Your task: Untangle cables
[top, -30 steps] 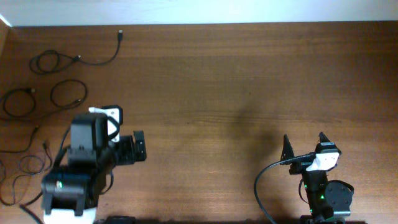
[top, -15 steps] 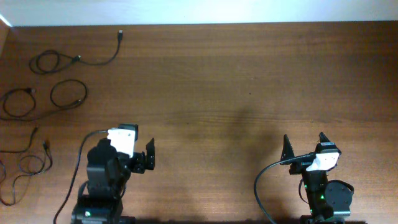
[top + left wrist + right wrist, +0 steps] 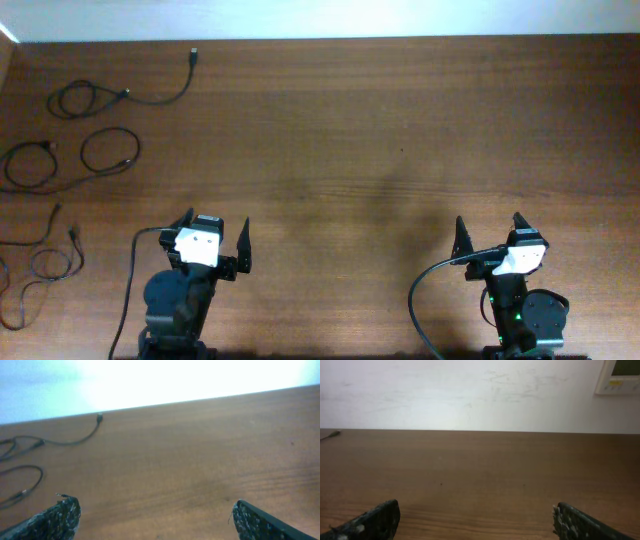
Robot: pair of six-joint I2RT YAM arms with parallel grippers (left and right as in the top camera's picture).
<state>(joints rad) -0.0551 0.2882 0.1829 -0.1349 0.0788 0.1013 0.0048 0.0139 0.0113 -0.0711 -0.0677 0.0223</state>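
Observation:
Several thin black cables lie apart in loose loops at the table's far left. One cable (image 3: 130,95) with a plug runs along the back. A looped cable (image 3: 108,152) and another cable (image 3: 28,165) lie in front of it. More thin cables (image 3: 45,262) lie at the left edge. In the left wrist view I see the back cable (image 3: 75,441) and a loop (image 3: 25,480). My left gripper (image 3: 214,236) is open and empty near the front edge, well right of the cables. My right gripper (image 3: 490,233) is open and empty at the front right.
The wooden table (image 3: 380,130) ends at a white wall along the back. A thicker black arm cable (image 3: 420,300) curves beside the right arm's base. A white wall panel (image 3: 620,375) shows in the right wrist view.
My left arm has come down a little and turned to face the back wall. The right arm has not moved.

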